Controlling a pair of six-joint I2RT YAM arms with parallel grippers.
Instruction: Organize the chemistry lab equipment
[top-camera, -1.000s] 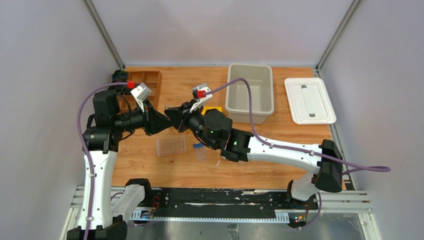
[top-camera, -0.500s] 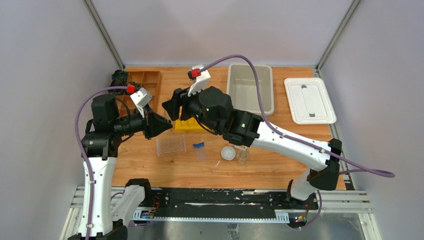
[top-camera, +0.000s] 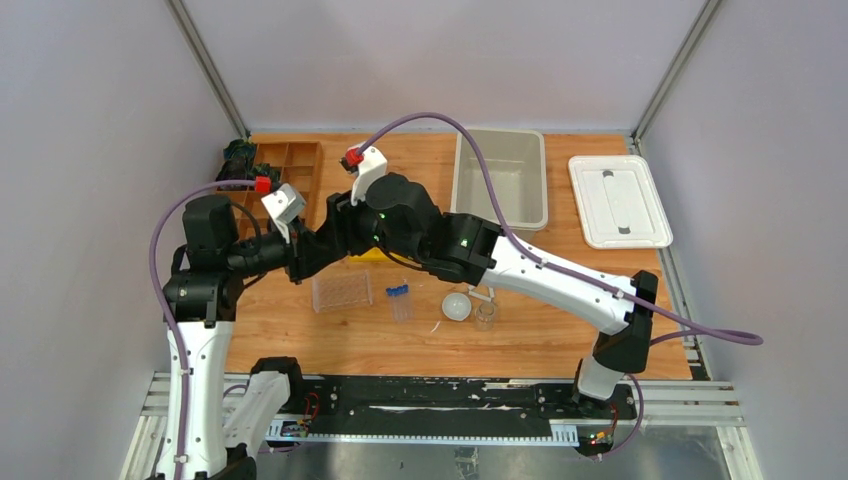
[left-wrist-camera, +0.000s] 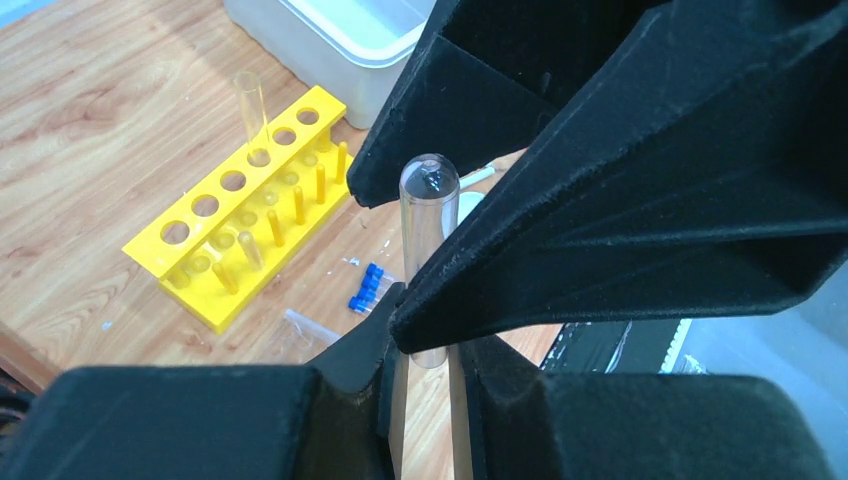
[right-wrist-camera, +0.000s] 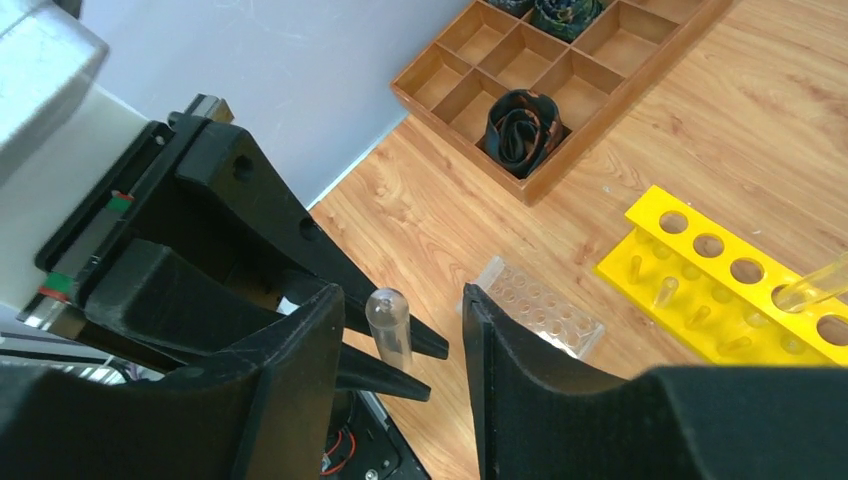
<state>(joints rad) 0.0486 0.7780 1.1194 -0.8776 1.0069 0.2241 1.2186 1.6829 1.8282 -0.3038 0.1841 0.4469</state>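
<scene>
My left gripper (top-camera: 316, 249) is shut on the lower end of a clear glass test tube (left-wrist-camera: 428, 240) and holds it above the table. My right gripper (right-wrist-camera: 402, 300) is open, and its fingers (right-wrist-camera: 300, 350) stand on either side of the tube's rounded end (right-wrist-camera: 390, 325) without touching it. In the top view the right gripper (top-camera: 332, 230) meets the left one. On the table below lie a clear plastic rack (top-camera: 341, 291), blue-capped tubes (top-camera: 399, 298), a white bowl (top-camera: 457, 305) and a small beaker (top-camera: 485, 316). I cannot make out the white triangle.
A yellow test-tube rack (left-wrist-camera: 240, 200) holds one clear tube (left-wrist-camera: 250, 105). The brown compartment tray (top-camera: 290, 165) sits at the far left, a grey bin (top-camera: 500, 180) at the far middle and its white lid (top-camera: 618, 200) at the right.
The right gripper drew back from the left gripper, then came back left and now straddles the tube. The right arm's shift uncovered the bowl and beaker. The left gripper barely moved.
</scene>
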